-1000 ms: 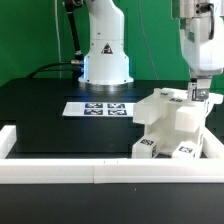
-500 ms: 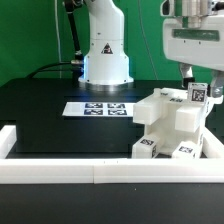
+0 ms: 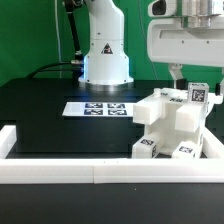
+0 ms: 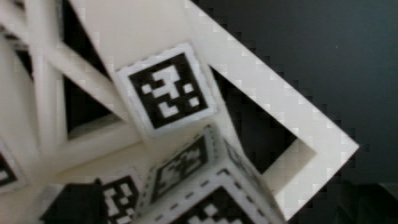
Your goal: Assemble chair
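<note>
As high as a second ago, my fingers (image 3: 177, 72) are hanging wide and empty above the chunky white plastic chair (image 3: 168, 122), which is sitting on the black tabletop (image 3: 45, 115), exterior view's right.

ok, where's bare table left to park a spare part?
Biggest free patch: black table on the exterior view's left, bordered by the marker board and the border rail. A bare strip runs between marker board and that rail. Crowded: exterior view's right corner, chair parts under the open claw.

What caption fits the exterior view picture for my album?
Robot's two-finger gripper hovers above the chunky white plastic chair with black-and-white square tags on a black table.
</note>
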`<state>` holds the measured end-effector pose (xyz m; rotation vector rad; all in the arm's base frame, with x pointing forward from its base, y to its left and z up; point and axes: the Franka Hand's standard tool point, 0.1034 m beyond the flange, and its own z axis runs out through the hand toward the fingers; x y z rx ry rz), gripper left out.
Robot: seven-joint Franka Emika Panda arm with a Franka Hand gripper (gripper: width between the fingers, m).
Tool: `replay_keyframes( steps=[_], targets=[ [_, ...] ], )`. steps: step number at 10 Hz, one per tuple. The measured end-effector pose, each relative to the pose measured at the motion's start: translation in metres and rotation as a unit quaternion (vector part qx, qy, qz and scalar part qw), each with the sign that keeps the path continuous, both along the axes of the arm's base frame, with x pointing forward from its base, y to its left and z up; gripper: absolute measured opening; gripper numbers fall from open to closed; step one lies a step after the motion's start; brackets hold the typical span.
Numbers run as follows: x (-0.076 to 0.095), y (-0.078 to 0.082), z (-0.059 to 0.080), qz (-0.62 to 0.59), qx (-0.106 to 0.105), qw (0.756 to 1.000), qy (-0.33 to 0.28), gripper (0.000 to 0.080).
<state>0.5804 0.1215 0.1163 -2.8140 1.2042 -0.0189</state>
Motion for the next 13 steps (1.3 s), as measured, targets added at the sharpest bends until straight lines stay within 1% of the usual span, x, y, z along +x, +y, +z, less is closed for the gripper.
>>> replay_keyframes(
  steps=[2, 3, 4, 6, 7, 8, 9, 10, 11, 13],
  targets=[
    [0.0001, -0.0014, -0.0001, 0.057, -0.003, 0.998, -0.004, 0.0649],
    [0.0003, -0.0031, -0.0004, 0.12, -0.008, 0.993, -0.009, 0.0649],
    [0.0002, -0.0029, -0.0005, 0.128, -0.009, 0.992, -0.009, 0.0649],
    [0.0004, -0.004, -0.0005, 0.209, -0.014, 0.978, -0.014, 0.0649],
    [0.0004, -0.0042, -0.0005, 0.22, -0.015, 0.975, -0.015, 0.0649],
    [0.0004, -0.0042, -0.0005, 0.218, -0.015, 0.976, -0.015, 0.0547],
    [0.0005, -0.0043, -0.0005, 0.218, -0.015, 0.976, -0.015, 0.0547],
    [0.0005, -0.0044, -0.0005, 0.218, -0.015, 0.976, -0.015, 0.0345],
    [0.0005, -0.0044, -0.0005, 0.218, -0.015, 0.976, -0.015, 0.0287],
    [0.0005, -0.0045, -0.0005, 0.208, -0.014, 0.978, -0.014, 0.0287]
  ],
)
